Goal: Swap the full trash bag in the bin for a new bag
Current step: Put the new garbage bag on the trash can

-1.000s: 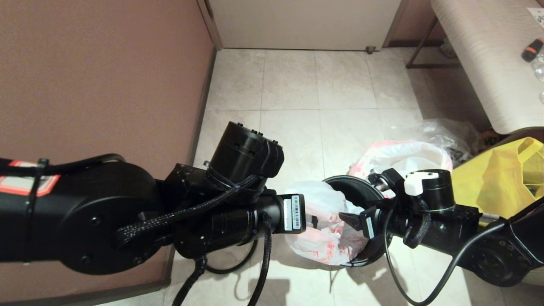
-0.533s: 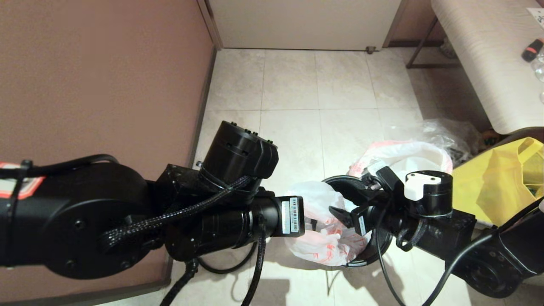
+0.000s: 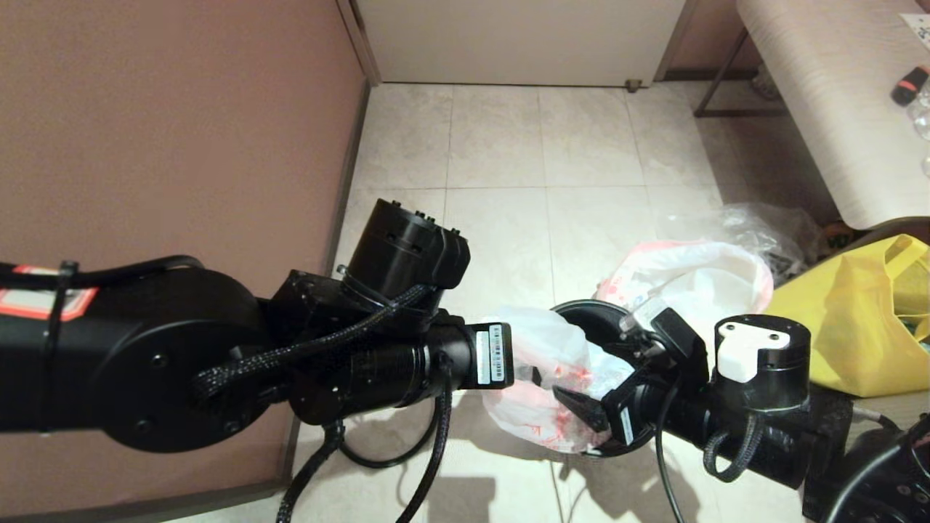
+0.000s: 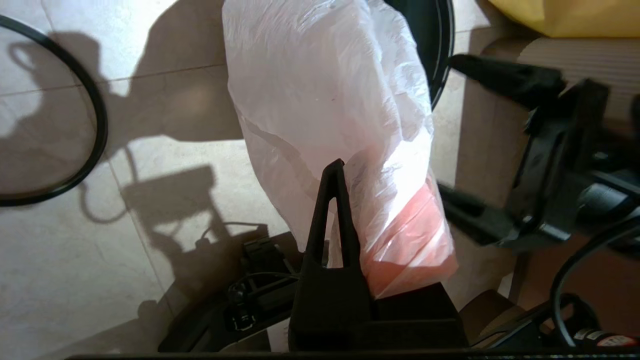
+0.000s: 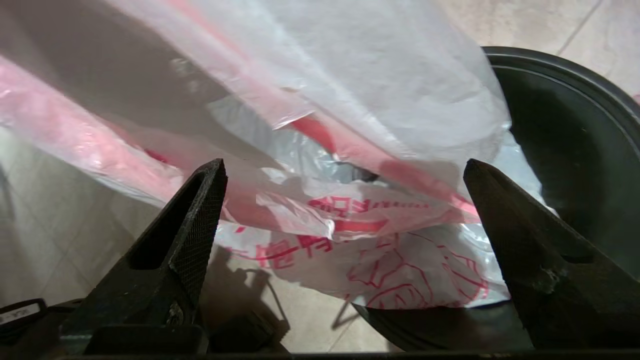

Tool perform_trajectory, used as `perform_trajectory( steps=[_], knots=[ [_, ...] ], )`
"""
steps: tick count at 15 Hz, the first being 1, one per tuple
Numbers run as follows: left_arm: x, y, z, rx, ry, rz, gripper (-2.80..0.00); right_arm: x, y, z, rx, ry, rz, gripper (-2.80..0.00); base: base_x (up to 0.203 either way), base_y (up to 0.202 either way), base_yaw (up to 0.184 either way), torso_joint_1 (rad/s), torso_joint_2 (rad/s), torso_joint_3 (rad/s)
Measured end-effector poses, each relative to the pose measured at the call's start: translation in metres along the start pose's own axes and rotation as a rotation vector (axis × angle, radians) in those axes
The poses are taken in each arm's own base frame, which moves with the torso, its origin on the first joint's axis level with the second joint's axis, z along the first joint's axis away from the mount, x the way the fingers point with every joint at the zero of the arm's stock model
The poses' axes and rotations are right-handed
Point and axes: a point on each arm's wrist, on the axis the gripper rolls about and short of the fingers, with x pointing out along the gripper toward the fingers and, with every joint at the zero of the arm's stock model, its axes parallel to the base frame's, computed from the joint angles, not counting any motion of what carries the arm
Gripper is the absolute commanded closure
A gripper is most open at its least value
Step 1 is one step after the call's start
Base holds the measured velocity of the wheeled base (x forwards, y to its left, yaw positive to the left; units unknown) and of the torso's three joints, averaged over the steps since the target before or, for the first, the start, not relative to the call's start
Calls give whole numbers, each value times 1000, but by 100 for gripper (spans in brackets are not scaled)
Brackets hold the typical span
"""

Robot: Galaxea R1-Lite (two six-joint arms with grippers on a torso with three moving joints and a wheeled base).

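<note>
Since a second ago the right gripper has risen higher and spread its jaws wide. To the left, the left gripper stays clamped on the new bag, which hangs ahead of the open right jaws, draped over the bin rim; the full trash bag lies beyond. Looks ready to grab and spread.

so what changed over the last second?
The right gripper, open, slid up and toward the camera along the near side of the new bag, without gripping it. The left gripper stayed shut on the new bag over the bin; the full trash bag stayed put.
</note>
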Motion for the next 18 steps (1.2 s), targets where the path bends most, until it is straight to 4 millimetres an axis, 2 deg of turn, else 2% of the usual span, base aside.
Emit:
perform_trajectory(
  steps=[2,5,7,11,14,18],
  knots=[
    [-3,-3,2,1,-2,-18,0,5,4,0,-9,-7,11,-280,0,0,0,0,0,0],
    [-7,-2,0,9,18,-16,0,19,-1,15,-12,-111,-11,-280,0,0,0,0,0,0],
    [-8,-3,1,7,15,-22,0,26,4,16,-33,-119,-10,-280,0,0,0,0,0,0],
    [-11,-4,0,6,15,-27,0,44,2,11,-95,-165,-185,-280,0,0,0,0,0,0],
    [-13,-2,1,0,11,-26,0,50,-21,11,-80,-217,-380,-280,0,0,0,0,0,0],
    [-12,-2,1,-2,13,-26,0,44,-63,0,-52,-212,-511,-280,0,0,0,0,0,0]
  ],
)
